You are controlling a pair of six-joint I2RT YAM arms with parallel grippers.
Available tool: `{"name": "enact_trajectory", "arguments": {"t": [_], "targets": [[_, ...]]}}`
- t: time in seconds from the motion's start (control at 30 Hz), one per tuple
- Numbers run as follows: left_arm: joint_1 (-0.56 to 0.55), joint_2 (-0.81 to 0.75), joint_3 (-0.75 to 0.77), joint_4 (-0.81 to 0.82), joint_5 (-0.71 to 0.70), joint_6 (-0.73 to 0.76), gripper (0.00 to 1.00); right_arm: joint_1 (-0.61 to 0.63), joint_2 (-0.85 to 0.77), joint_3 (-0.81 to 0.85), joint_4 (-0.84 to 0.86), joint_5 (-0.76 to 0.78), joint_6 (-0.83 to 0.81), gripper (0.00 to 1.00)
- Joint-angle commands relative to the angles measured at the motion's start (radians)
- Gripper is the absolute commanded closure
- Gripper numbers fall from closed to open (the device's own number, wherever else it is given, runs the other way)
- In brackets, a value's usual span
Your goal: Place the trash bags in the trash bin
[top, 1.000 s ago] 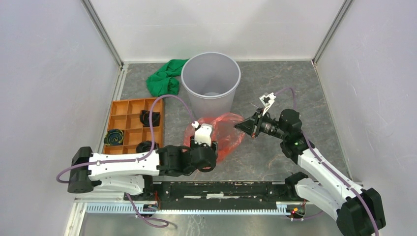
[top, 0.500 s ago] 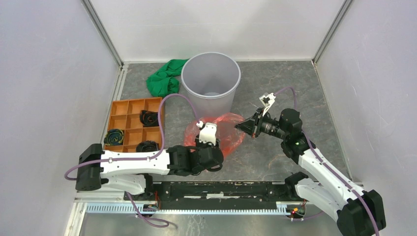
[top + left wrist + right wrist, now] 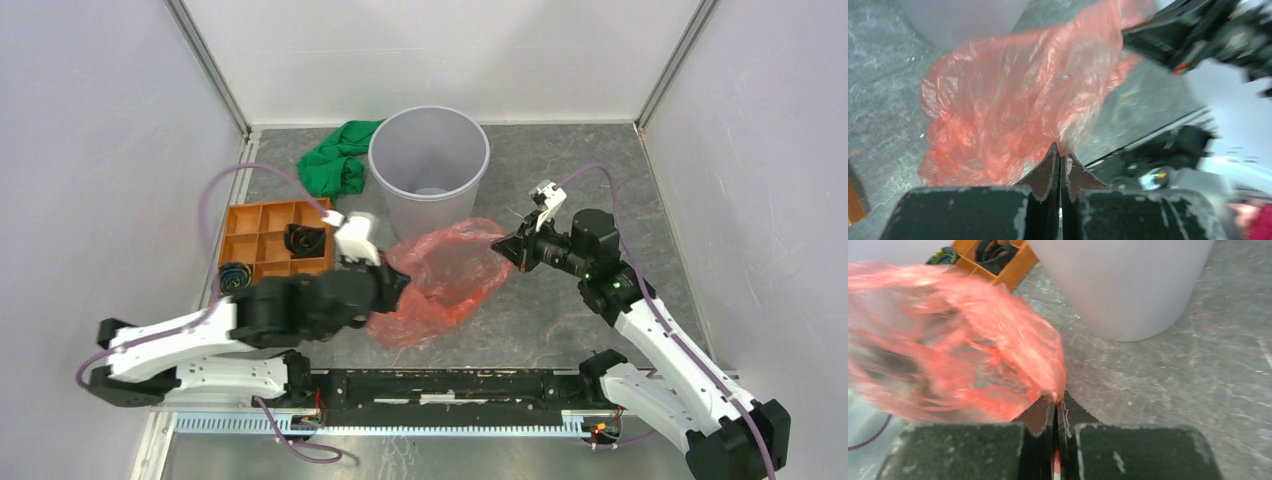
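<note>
1. We saw the left arm [image 3: 190, 340] and the right arm [image 3: 665, 350], both built of smooth white shells with rounded black joints.
2. A thin purple cable [image 3: 215, 190] ran along the left arm, and a matching one ran along the right.
3. Each wrist carried a small white bracket [image 3: 355, 235].
4. The left gripper [image 3: 1060, 159] and right gripper [image 3: 1055, 405] had black fingers [image 3: 1045, 172] tapering to thin points, above blocky black bodies scuffed pale along the edges.
5. A black rail [image 3: 450, 385] joined the two bases.
</note>
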State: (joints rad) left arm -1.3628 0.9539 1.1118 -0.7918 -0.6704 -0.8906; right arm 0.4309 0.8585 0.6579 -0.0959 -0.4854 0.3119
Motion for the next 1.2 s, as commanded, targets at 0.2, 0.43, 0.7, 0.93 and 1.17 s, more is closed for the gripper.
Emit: {"name": "enact_trajectory", "arguments": {"t": [0.2, 0.43, 0.7, 0.93, 1.17], "targets": [[0.002, -0.342, 0.085, -0.051, -0.038, 0.015, 0.98, -0.002, -0.040, 0.279, -0.223, 0.088, -0.149, 0.88], [0.002, -0.337, -0.177, 0.036, 0.037, -0.119, 0.98, -0.002, -0.041, 0.053, -0.162, 0.057, -0.116, 0.86], [0.003, -0.257, 0.126, 0.061, 0.037, 0.110, 0.98, -0.001, 0.052, 0.386, -0.334, -0.001, -0.167, 0.80], [0.002, -0.171, 0.291, 0.138, 0.133, 0.205, 0.98, -0.002, -0.148, 0.316, -0.053, -0.098, 0.016, 0.70], [0.002, -0.283, 0.027, 0.168, 0.086, 0.043, 0.98, 0.000, -0.043, 0.173, -0.132, -0.148, 0.001, 0.71]]}}
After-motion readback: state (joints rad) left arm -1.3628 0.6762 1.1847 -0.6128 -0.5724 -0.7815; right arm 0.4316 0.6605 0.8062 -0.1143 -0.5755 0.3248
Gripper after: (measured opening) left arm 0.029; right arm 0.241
